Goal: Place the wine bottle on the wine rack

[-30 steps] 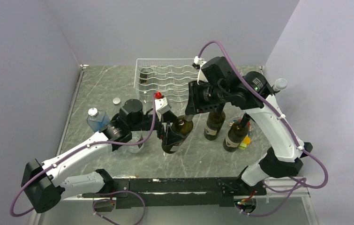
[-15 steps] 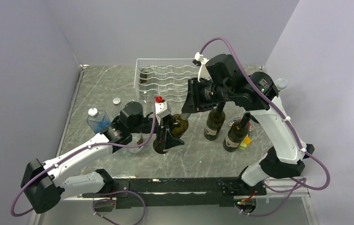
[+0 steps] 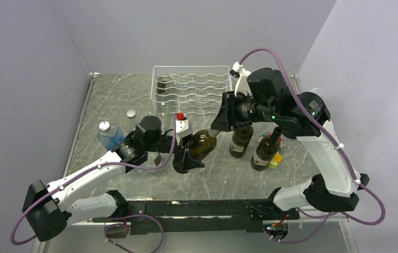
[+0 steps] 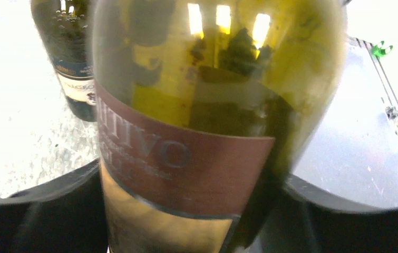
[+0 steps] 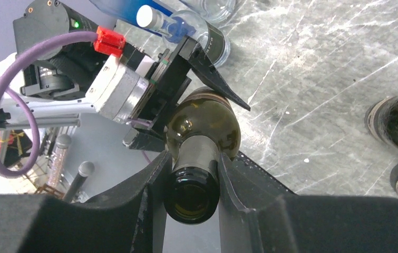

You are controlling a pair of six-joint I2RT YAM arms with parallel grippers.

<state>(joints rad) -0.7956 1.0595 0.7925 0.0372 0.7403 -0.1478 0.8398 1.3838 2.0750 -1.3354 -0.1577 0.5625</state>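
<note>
Olive-green wine bottle (image 3: 203, 145), russet label (image 4: 186, 163), neck clamped in right tool (image 5: 193, 158); left tool (image 3: 185, 159) straddles base, grip unclear

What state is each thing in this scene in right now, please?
Wine bottle: tilted, open-mouthed, held at the neck.
Right claw: shut on the wine bottle's neck.
Left claw: fingers either side of the wine bottle's body; grip unclear.
Wine rack: something dark in its left end, other cradles free.
Two spare bottles: standing upright.
Blue-tinted bottle: upright, white cap on.
</note>
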